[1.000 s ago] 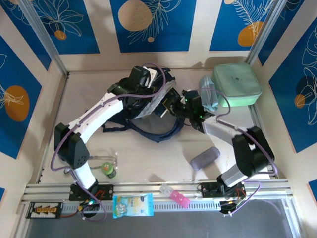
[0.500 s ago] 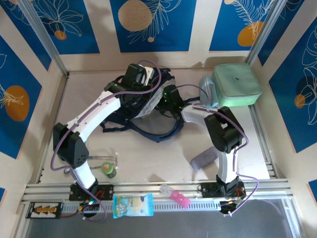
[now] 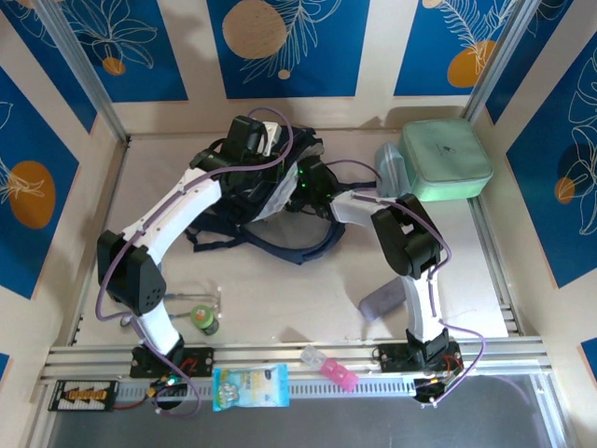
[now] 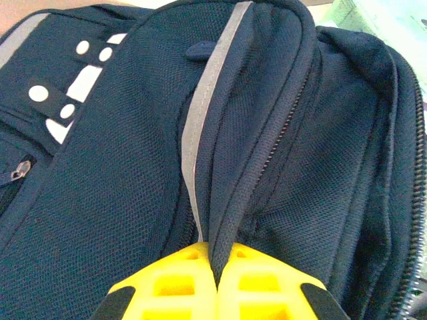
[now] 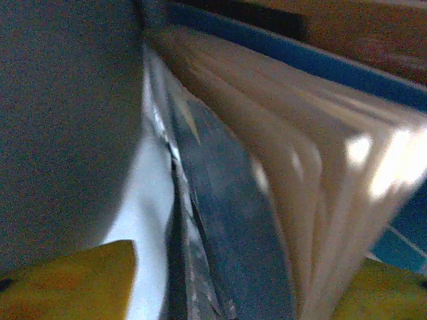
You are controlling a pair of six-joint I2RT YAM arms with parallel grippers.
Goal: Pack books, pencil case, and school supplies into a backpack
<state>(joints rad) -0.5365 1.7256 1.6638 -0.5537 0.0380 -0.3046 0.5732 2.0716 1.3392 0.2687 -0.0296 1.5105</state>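
The navy backpack (image 3: 280, 233) lies at the back middle of the table. My left gripper (image 4: 217, 252) is shut on the backpack's zipper edge (image 4: 233, 193), holding the mouth up. My right arm (image 3: 359, 201) reaches left into that mouth. In the right wrist view the books (image 5: 300, 153) stand edge-on between my right gripper's (image 5: 227, 290) yellow fingers (image 5: 67, 277), which are wide apart: a dark blue cover (image 5: 230, 227), pale pages and a brown cover (image 5: 373, 33). A grey-purple pencil case (image 3: 385, 299) lies near the right arm's base.
A mint-green case (image 3: 446, 159) sits at the back right corner. A small green roll (image 3: 204, 320) lies by the left arm's base. A pink item (image 3: 329, 367) and a blue-and-yellow packet (image 3: 250, 386) rest on the front rail (image 3: 522, 355).
My right arm swung left and pushed into the backpack's mouth, and its fingers have spread apart. The left arm kept its pinch on the zipper edge, shifting slightly left.
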